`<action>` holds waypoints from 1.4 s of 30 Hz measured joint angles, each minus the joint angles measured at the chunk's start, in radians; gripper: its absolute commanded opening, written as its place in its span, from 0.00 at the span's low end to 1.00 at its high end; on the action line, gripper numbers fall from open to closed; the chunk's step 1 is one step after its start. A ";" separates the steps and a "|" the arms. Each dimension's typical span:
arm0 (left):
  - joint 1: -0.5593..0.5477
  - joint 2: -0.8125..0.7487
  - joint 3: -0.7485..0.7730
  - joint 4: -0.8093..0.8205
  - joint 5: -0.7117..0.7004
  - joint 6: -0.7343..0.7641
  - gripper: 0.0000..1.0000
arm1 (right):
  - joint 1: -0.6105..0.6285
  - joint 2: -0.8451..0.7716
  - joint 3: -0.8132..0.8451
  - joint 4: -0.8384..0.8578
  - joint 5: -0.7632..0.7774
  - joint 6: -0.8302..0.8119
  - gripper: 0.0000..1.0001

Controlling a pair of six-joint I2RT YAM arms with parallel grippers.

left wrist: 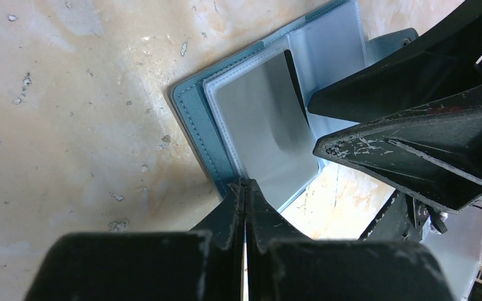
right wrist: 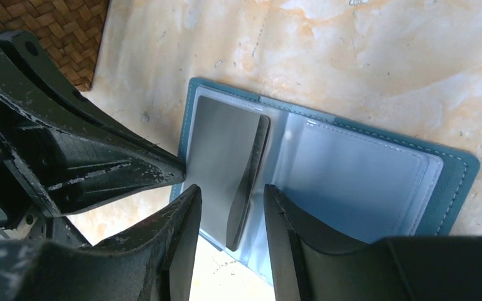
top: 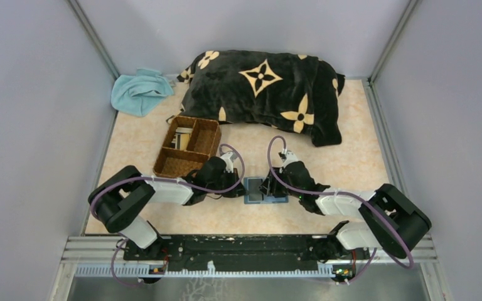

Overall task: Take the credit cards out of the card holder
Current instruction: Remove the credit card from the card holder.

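The teal-blue card holder (top: 265, 190) lies open and flat on the table between both grippers. In its left clear sleeve sits a grey credit card (right wrist: 221, 141) whose dark right edge curls up out of the sleeve. My right gripper (right wrist: 232, 189) is open, its fingers (right wrist: 182, 213) standing on either side of that raised edge without gripping it. My left gripper (left wrist: 246, 184) is shut with nothing between its jaws, its tip resting on the card holder's (left wrist: 194, 122) edge beside the grey card (left wrist: 263, 119). The right sleeves (right wrist: 358, 179) look pale, and I cannot make out their contents.
A brown woven compartment tray (top: 188, 147) stands just behind the left gripper. Behind it, a black pillow with cream flowers (top: 263, 91) fills the back of the table, and a teal cloth (top: 139, 91) lies at the back left. Grey walls close in both sides.
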 measured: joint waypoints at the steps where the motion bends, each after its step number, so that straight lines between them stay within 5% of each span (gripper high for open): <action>1: 0.000 0.000 0.000 0.001 0.002 -0.002 0.00 | 0.000 -0.002 -0.004 0.002 0.001 -0.001 0.44; 17: 0.000 0.000 -0.005 0.006 0.006 -0.011 0.00 | -0.009 0.110 -0.012 0.182 -0.063 0.008 0.44; 42: 0.002 0.006 -0.005 0.012 0.020 -0.014 0.00 | -0.014 0.055 -0.084 0.298 -0.233 0.084 0.42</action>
